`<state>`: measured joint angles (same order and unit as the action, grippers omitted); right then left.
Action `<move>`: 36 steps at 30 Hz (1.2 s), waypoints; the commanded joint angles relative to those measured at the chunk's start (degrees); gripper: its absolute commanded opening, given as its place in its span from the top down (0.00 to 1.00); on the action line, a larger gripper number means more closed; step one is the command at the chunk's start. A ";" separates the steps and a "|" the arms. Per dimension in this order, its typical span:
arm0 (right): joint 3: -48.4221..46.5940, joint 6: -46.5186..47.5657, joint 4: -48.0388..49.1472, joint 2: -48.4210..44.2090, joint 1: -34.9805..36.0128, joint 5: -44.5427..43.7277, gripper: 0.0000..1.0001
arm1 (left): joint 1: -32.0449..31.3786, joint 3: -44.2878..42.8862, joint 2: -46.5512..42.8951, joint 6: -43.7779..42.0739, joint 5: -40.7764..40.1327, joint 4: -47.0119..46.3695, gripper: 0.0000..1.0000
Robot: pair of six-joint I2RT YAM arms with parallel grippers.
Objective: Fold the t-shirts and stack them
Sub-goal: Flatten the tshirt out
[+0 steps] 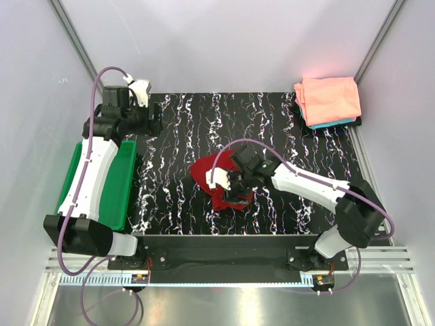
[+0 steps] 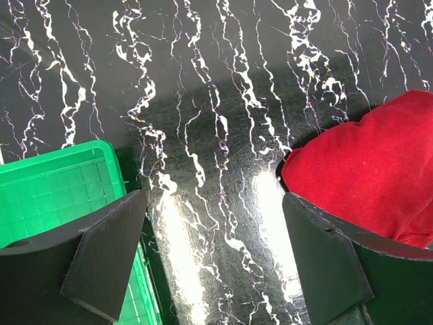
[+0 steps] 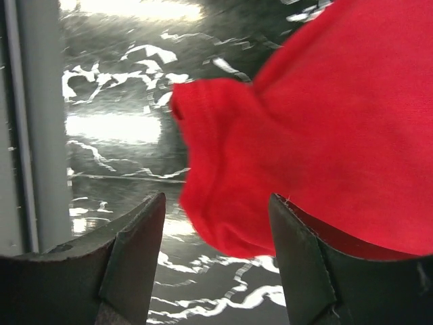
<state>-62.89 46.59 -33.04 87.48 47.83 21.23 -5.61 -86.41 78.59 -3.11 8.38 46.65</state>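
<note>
The black, white-veined surface point(image 1: 183, 136) fills the middle of the top view. The left arm point(image 1: 92, 163) reaches along its left edge. The right arm point(image 1: 306, 183) stretches in from the near right toward the centre. A green tray point(image 1: 115, 197) sits at the left edge of the surface, partly under the left arm.

At the far right corner a folded pink shirt point(image 1: 329, 98) lies on top of a teal shirt point(image 1: 340, 123), of which only a thin edge shows.

The red shirt point(image 1: 202, 173) lies bunched near the middle of the surface, toward the near side, and is not folded flat. The right jaws are directly over its right part and hide some of it. In the right wrist view the two fingers point(image 3: 135, 250) stand apart. A loose fold of the red shirt reaches into the gap from the right-hand finger's side. Bare surface shows beside the other finger, so the right jaws are open and not pinching the cloth.

The left jaws are at the far left, by the tray's far end and well apart from the red shirt. They are spread wide with nothing between them.
</note>
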 commanded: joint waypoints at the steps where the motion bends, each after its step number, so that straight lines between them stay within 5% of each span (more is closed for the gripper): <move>1: 1.27 -1.50 1.92 1.80 0.51 3.90 0.31 | 0.42 -0.69 -1.94 -0.31 -0.03 -2.00 0.12; 17: 0.76 -1.24 10.80 15.17 2.53 4.08 0.42 | 2.53 1.16 -3.00 -0.49 -0.65 -1.30 0.12; 20: 0.93 -1.15 12.64 16.23 2.53 1.97 0.60 | 3.05 1.51 -2.91 -0.14 -0.30 -1.65 0.11; 21: 0.93 -1.67 13.17 16.14 2.61 1.45 0.79 | 3.14 1.60 -2.91 -0.05 -0.04 -1.74 0.12; 24: 0.14 -2.03 13.35 13.78 2.62 -2.84 1.00 | 3.32 1.51 -2.74 -0.05 0.06 -1.83 0.12; 36: -25.22 5.62 2.54 -1.87 2.44 -11.38 1.00 | 3.32 1.25 -1.78 -0.84 -7.22 -2.36 0.05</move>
<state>-80.20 48.95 -29.26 91.13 49.89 12.40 -2.57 -84.60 77.62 -3.42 5.65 46.41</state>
